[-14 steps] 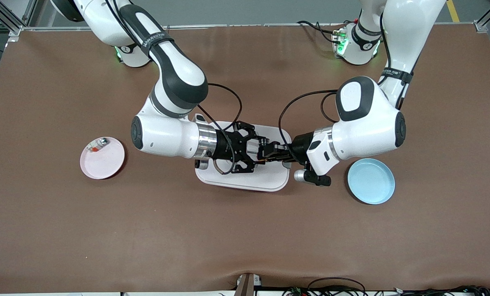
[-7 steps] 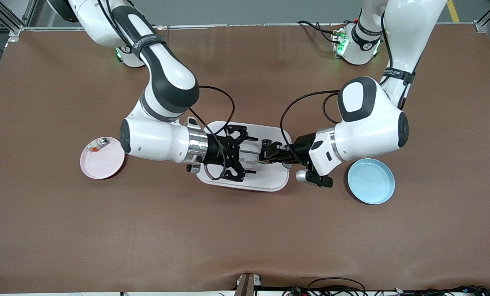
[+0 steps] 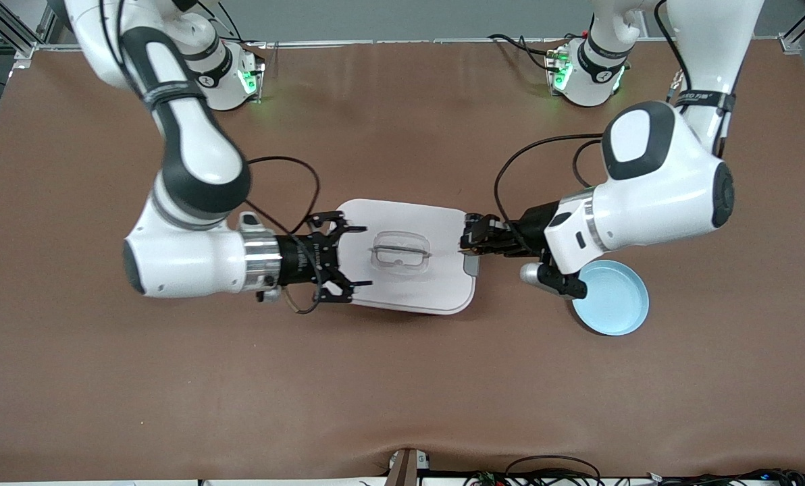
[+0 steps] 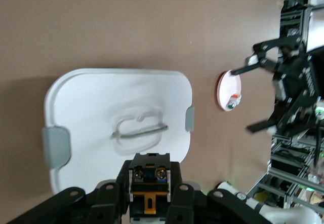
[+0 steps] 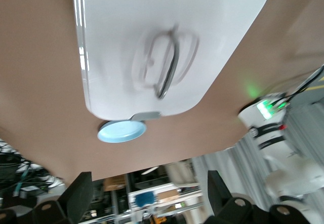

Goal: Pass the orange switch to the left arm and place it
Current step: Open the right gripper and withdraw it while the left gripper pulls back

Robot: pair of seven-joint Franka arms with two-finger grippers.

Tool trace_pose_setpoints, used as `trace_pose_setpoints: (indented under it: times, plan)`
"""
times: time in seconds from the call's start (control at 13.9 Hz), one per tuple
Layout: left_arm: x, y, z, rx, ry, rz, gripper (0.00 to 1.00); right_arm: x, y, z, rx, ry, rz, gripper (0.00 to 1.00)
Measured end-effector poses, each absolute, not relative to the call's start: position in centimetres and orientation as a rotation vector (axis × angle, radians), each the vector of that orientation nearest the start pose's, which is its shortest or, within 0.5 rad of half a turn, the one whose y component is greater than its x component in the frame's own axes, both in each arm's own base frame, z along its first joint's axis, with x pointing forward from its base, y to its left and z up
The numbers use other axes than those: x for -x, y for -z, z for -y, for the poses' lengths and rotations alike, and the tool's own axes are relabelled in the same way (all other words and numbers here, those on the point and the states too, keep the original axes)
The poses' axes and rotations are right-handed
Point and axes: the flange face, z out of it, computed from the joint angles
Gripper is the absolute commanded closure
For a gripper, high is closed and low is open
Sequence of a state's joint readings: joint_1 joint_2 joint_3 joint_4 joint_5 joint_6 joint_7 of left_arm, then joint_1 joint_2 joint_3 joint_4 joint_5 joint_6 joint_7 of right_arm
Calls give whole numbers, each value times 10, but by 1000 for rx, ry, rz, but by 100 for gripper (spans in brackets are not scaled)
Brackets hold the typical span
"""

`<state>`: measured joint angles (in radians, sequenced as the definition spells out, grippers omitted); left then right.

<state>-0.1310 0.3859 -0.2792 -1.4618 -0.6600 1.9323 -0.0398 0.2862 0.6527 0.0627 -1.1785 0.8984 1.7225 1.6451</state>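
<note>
- Half a second ago: close together over the box [image 3: 409, 287]; now drawn apart, one toward each short end of the lid.
- Over the end toward the right arm: right gripper [image 3: 352, 256], fingers spread wide, nothing between them.
- Over the latch at the end toward the left arm: left gripper [image 3: 471, 236], closed on the orange switch [image 4: 148, 176], seen in the left wrist view as a small dark part with an orange tab, pinched between the fingers.
- Reads as handover done: carrying now down to the left arm alone, with only the set-down probably left.
- Just past the left wrist, toward the left arm's end of the table: blue plate [image 3: 612, 300], empty and the likely target.
- Open brown table around the plate, apart from the arm's own camera mount hanging over its rim.
- Worth watching: the box's rim and grey latch directly below the loaded fingers, so best kept high until off the lid.
- At the right arm's end: pink plate [image 4: 228, 84] with a small item on it, well apart from all this.
</note>
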Motion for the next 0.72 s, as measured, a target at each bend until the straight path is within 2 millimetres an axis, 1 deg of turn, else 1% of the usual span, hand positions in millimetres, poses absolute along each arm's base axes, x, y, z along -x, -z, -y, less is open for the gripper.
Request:
trace_pose_setpoints:
  times: [0.22, 0.36, 0.43, 0.5, 0.65, 0.72]
  plan:
    - [-609, -530, 262, -2488, 105, 239, 100, -676, -445, -255, 2005, -1099, -1561, 0]
    - [-597, -554, 242, -2564, 109, 284, 100, -674, -440, -223, 2161, -1075, -1429, 0]
    - [-592, -565, 229, -2597, 118, 287, 100, -671, -436, -210, 2250, -1062, -1343, 0]
    - [-589, -575, 212, -2618, 129, 269, 100, -669, -434, -198, 2329, -1044, -1253, 0]
    - [-583, -590, 177, -2666, 160, 182, 100, -665, -441, -173, 2465, -986, -1043, 0]
    - [-578, -597, 168, -2710, 176, 113, 100, -662, -445, -160, 2536, -955, -928, 0]
